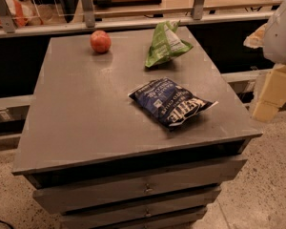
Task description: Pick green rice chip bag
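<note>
The green rice chip bag is a crinkled light-green bag with a white label panel. It lies near the far right edge of the grey table. My gripper hangs at the right edge of the view, off the table's right side, well apart from the bag and nearer to me than it. It holds nothing that I can see. The white arm housing is above it.
A dark blue Kettle chip bag lies on the table in front of the green bag. A red apple sits at the far left. Drawers run below the tabletop. A rail with glass panels runs behind the table.
</note>
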